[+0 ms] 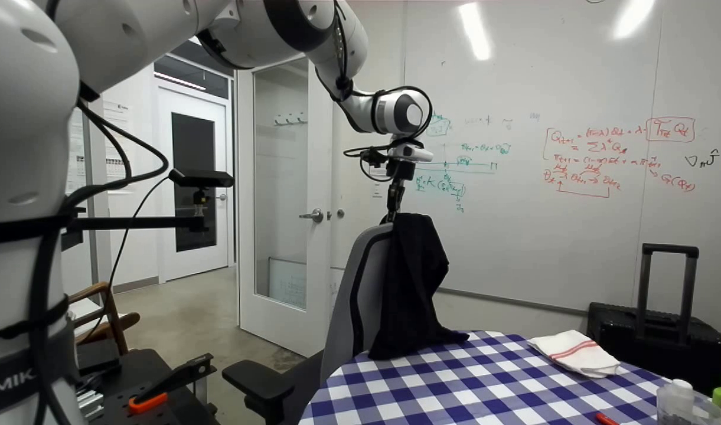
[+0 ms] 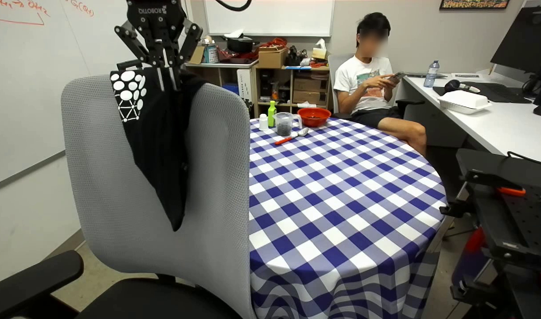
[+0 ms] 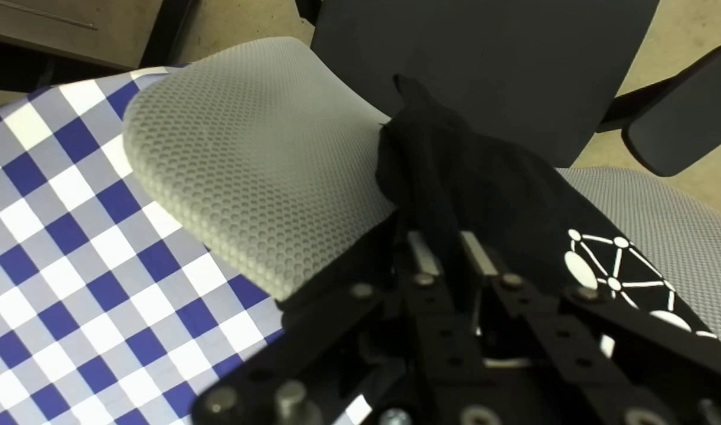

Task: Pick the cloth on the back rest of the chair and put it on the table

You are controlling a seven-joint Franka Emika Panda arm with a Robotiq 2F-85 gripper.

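The black cloth (image 1: 416,277) hangs over the top of the grey back rest of the chair (image 1: 341,307). Its long side falls towards the table (image 1: 431,389), where its lower end reaches the checkered tablecloth. A pointed part of the cloth (image 2: 157,146) with a white print hangs on the seat side of the back rest (image 2: 97,177). My gripper (image 2: 168,84) points down at the top edge of the back rest. In the wrist view the two fingers (image 3: 444,241) are close together with black fabric (image 3: 490,183) bunched between them. The cloth still lies against the back rest.
A folded white towel (image 1: 576,353) lies on the table. A red bowl (image 2: 313,116), measuring cup (image 2: 283,125), green bottle (image 2: 271,114) and red-handled spoon (image 2: 292,136) stand on its far side. A person (image 2: 363,79) sits beyond it. A black suitcase (image 1: 655,336) stands by the whiteboard.
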